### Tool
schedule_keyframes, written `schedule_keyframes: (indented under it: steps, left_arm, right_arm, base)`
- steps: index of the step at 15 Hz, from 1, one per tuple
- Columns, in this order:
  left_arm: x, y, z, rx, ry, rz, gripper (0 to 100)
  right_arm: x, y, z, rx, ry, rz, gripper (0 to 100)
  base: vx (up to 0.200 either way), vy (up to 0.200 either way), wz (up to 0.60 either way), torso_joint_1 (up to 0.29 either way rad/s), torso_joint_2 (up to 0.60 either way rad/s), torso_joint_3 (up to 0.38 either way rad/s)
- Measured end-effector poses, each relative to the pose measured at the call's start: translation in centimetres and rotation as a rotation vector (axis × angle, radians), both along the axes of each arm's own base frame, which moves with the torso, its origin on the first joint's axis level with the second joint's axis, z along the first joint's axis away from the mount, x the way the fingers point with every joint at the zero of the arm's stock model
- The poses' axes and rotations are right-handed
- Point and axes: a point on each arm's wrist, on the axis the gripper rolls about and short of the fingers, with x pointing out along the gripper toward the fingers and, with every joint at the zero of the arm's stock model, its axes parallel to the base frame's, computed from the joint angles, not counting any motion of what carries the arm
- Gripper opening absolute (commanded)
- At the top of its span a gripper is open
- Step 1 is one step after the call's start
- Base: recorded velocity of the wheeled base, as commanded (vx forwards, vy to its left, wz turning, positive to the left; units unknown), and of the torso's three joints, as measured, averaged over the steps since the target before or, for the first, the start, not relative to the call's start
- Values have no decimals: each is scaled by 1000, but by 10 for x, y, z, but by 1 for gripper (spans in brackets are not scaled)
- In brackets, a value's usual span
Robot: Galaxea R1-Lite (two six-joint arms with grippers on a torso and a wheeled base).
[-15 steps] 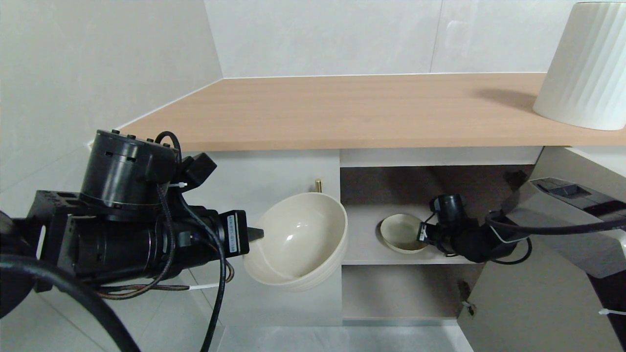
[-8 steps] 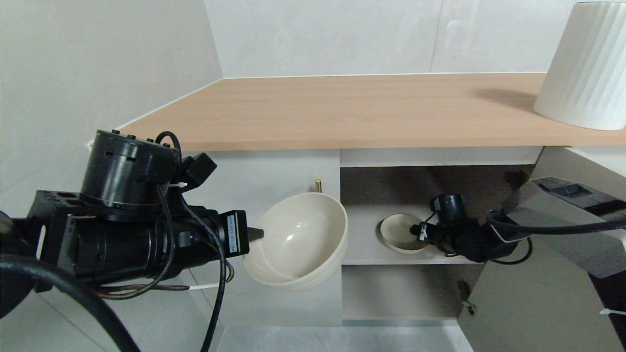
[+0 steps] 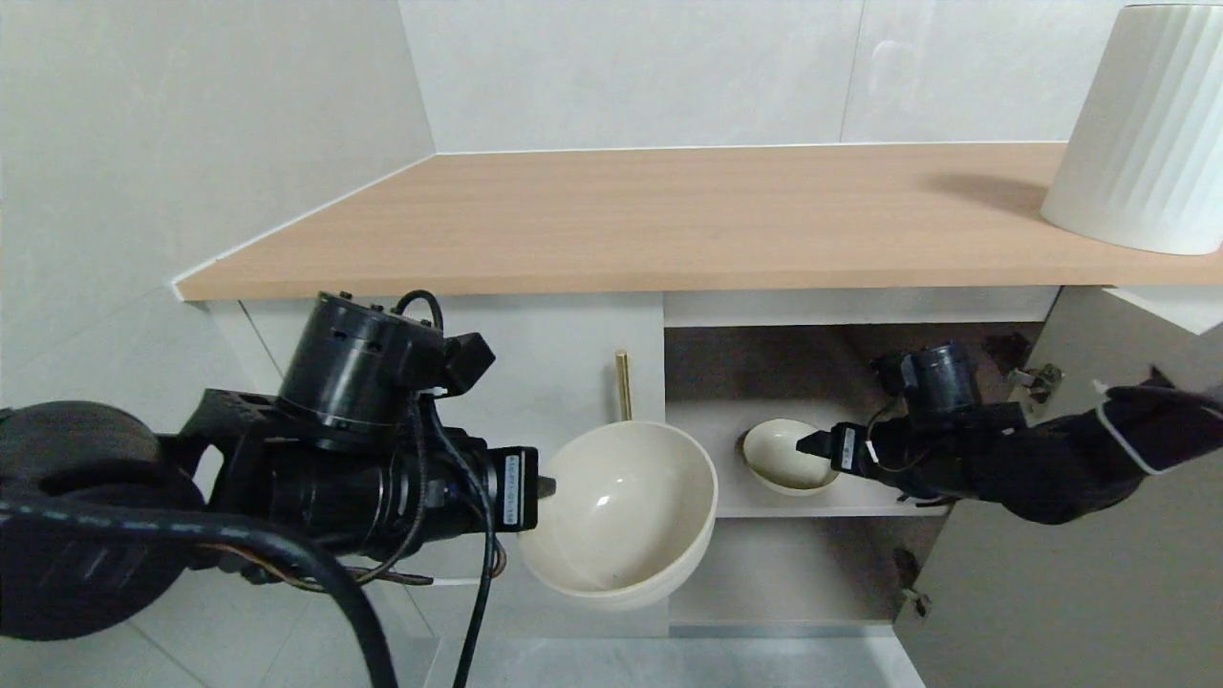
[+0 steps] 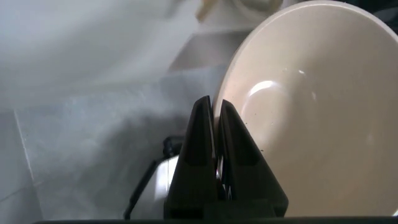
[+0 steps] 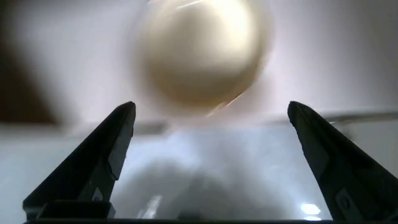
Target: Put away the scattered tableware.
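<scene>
Mid-stowing, it seemed: the left gripper [image 3: 547, 487], clenched on the rim of the big bowl [image 3: 621, 521] at lower centre, would next need to lift it onto the shelf [image 3: 726, 499] (beside the small bowl [image 3: 776, 457], faced by the right gripper [image 3: 812, 442], jaws spread).

Left claw [image 4: 213, 109] pinched closed, right claw [image 5: 211, 112] spread wide, both arms outstretched.

A small, round, cream ceramic dish [image 5: 202, 50], blurred, sits on the pale shelf [image 5: 329, 62], just beyond the right end effector [image 5: 209, 107], whose jaws stand spread wide.
</scene>
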Motion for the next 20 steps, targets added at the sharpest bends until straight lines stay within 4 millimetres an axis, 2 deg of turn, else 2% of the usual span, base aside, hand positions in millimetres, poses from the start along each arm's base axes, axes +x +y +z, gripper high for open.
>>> schedule_keyframes:
  steps: [4,6,9,12,20]
  left_arm:
    - [9,-25,-36,96,80,-21,0]
    - [10,-32,-45,117,104,-39,0]
    - [6,-46,-56,149,121,-91,0]
    - [3,-54,-61,165,128,-120,0]
    - [-6,-61,-62,211,101,-116,0]
  right_arm:
    - [-66,14,51,39,111,206,100]
    - [-80,17,70,64,100,259,100]
    - [-103,28,83,72,179,367,100]
    - [-112,40,82,64,186,422,100]
    - [-106,60,48,-5,307,454,100]
  base:
    - [0,0,0,0,0,0]
    - [0,0,0,0,0,0]
    - [0,0,0,0,0,0]
    - [0,0,0,0,0,0]
    - [0,0,0,0,0,0]
